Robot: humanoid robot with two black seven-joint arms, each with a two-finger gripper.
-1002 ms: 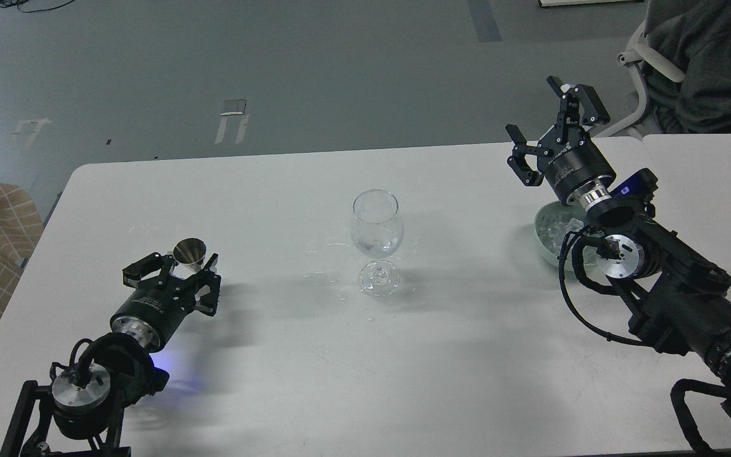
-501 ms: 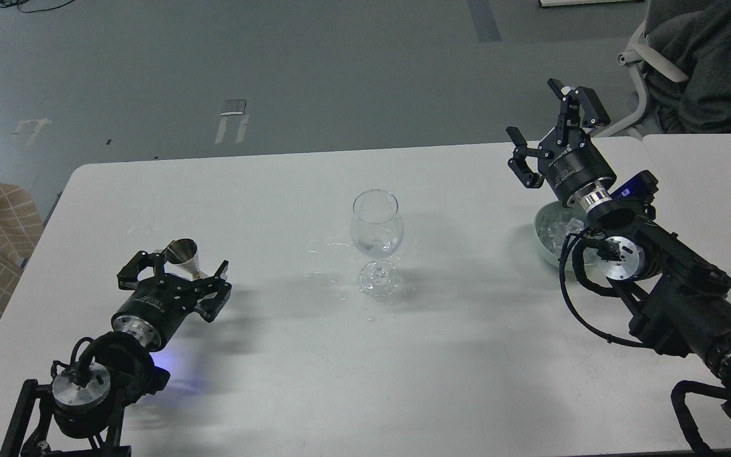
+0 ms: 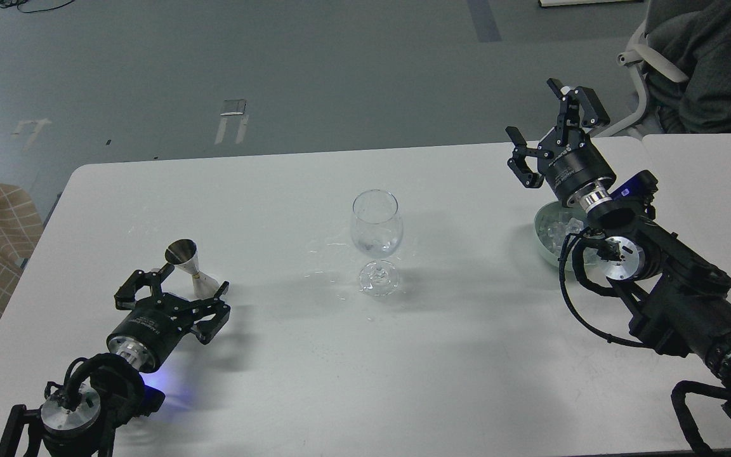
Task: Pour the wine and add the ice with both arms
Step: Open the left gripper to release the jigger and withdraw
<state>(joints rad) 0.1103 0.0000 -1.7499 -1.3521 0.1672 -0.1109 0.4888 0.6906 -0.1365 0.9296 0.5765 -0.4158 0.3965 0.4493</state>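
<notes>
- Centrally, a clear stemmed wine glass (image 3: pixel 375 241) stands upright on the smooth white bench (image 3: pixel 276 190); what its bowl holds is unclear.
- 1 shiny metal double-cone jigger (image 3: pixel 189 266) stands upright just beyond the left tool (image 3: pixel 172 295), whose fingers are spread, gripping nothing.
- Glassy ice (image 3: pixel 559 230) is piled in a pale green bowl (image 3: pixel 543 231) at right.
- Right tool (image 3: pixel 553 136), raised beyond the bowl, has its fingers spread wide and empty.

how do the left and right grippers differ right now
The left gripper sits low over the table, its spread fingers just short of the metal jigger; the right gripper is raised high beyond the bowl of ice, with nothing near its fingers. The left points up-right, the right up-left. Both are open and empty.
</notes>
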